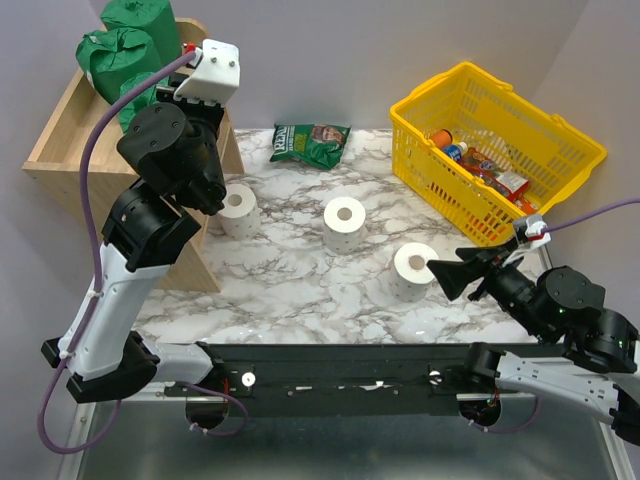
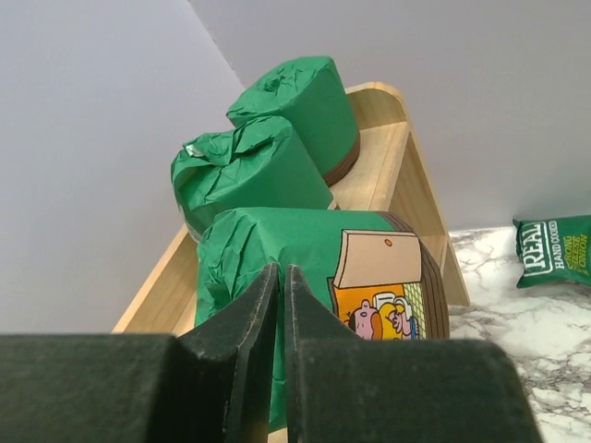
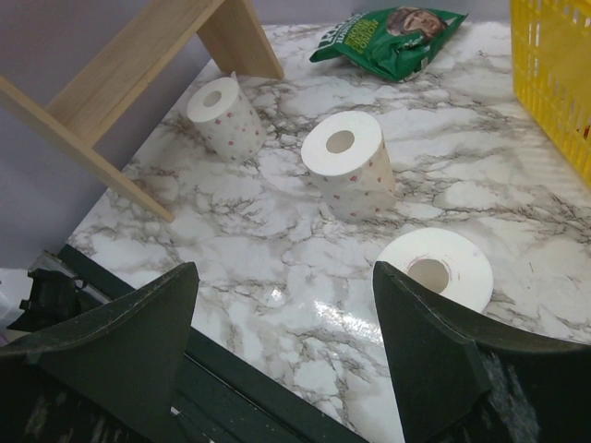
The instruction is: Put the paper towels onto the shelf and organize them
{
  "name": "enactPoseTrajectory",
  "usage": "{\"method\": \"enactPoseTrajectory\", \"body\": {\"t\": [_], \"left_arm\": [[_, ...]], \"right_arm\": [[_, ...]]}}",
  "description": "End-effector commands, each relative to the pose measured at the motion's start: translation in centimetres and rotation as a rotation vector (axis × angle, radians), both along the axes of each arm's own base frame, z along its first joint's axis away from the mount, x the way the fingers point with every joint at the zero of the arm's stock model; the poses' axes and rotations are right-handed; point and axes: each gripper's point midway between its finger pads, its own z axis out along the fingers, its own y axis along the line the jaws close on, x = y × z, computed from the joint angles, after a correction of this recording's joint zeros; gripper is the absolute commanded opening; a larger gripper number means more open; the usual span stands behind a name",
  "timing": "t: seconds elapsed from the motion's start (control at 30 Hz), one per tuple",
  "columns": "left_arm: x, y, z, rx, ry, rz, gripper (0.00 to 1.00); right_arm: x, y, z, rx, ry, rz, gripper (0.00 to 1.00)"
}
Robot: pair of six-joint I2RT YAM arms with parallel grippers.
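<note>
I am holding my spread right hand (image 3: 284,274) waiting well above the table; my left hand (image 2: 282,291), pressed together, is hanging by the green rolls (image 2: 277,166) on the shelf (image 2: 386,157).

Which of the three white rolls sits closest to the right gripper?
The rightmost white roll, just in front of the open right gripper; the middle roll and left roll stand farther away.
</note>
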Motion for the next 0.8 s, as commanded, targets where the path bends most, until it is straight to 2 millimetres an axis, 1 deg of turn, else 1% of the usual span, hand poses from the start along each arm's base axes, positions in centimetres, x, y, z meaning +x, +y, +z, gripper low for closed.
{"method": "enactPoseTrajectory", "body": {"t": [0.0, 0.1, 0.27, 0.47, 0.63, 0.77], "left_arm": [[0.6, -0.6, -0.4, 0.067, 0.034, -0.015, 0.14], [0.3, 0.1, -0.2, 0.08, 0.026, 0.024, 0.14], [-0.5, 1.1, 1.8, 0.092, -0.021, 0.038, 0.13], [-0.8, 1.7, 3.2, 0.136, -0.029, 0.076, 0.09], [-1.0, 2.0, 3.6, 0.146, -0.032, 0.091, 0.08], [-0.8, 1.3, 3.2, 0.128, -0.029, 0.073, 0.07]], "right_arm": [[-0.1, 0.6, 1.0, 0.025, -0.01, 0.022, 0.85], [-0.2, 0.6, 1.0, 0.031, -0.008, 0.024, 0.85], [-0.2, 0.4, 1.2, 0.037, -0.007, 0.023, 0.85], [-0.4, 0.8, 0.9, 0.049, 0.009, 0.033, 0.85], [-0.3, 0.7, 0.8, 0.049, 0.007, 0.03, 0.85], [-0.2, 0.7, 0.8, 0.045, -0.003, 0.024, 0.85]]}}
